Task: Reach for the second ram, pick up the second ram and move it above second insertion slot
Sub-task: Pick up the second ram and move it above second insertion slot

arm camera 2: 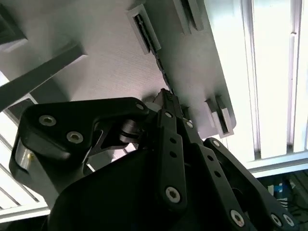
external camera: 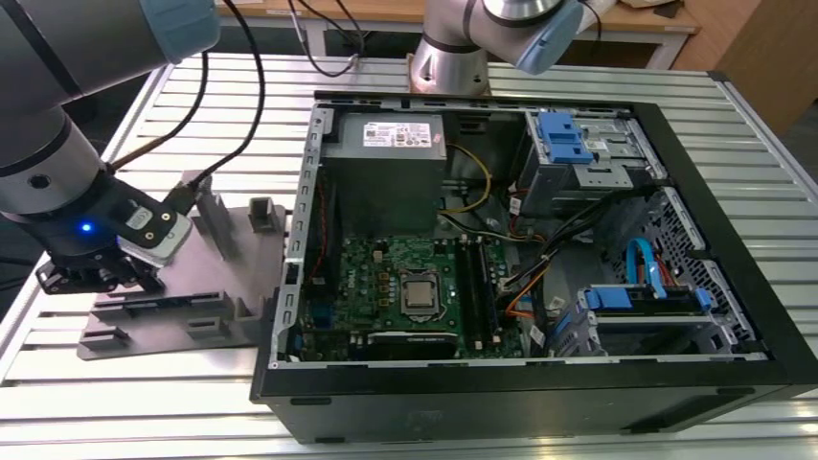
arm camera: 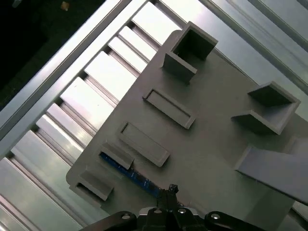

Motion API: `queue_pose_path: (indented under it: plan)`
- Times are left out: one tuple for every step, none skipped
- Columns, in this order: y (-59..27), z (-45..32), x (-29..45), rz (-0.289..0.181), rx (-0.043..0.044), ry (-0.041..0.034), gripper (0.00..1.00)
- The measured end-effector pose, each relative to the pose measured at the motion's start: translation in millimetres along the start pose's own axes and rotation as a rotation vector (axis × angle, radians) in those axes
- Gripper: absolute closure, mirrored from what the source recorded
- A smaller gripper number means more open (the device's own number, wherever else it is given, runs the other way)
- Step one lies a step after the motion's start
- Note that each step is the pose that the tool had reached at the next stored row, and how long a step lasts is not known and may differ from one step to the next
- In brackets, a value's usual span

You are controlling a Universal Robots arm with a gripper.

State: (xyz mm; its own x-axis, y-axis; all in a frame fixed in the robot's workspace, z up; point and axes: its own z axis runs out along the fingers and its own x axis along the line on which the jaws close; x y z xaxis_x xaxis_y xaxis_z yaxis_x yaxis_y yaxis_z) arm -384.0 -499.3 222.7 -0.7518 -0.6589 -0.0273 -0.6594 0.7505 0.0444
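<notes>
I am a black gripper [external camera: 96, 276] lowered onto a grey holder plate [external camera: 192, 321], which lies on a slatted metal table [external camera: 230, 96] at the exterior view's left of an open computer case [external camera: 287, 316]. In the first wrist view, the second ram [arm camera: 127, 171], a thin blue-green strip, stands on edge in the plate's slot, with my tip near its middle. My jaws are shut.
</notes>
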Motion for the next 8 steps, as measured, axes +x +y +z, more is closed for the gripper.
queue_pose_path:
  plan:
    - [0.0, 0.0, 0.0, -0.014, -0.0003, 0.0005, 0.93]
    - [0.0, 0.0, 0.0, -0.027, -0.0007, 0.0011, 0.93]
    - [0.0, 0.0, 0.0, -0.040, -0.0011, 0.0018, 0.93]
    - [0.0, 0.0, 0.0, -0.054, -0.0015, 0.0024, 0.93]
    - [0.0, 0.0, 0.0, -0.067, -0.0018, 0.0029, 0.93]
    - [0.0, 0.0, 0.0, -0.081, -0.0022, 0.0035, 0.93]
    - [0.0, 0.0, 0.0, -0.094, -0.0026, 0.0041, 0.93]
    - [0.0, 0.0, 0.0, -0.108, -0.0029, 0.0047, 0.93]
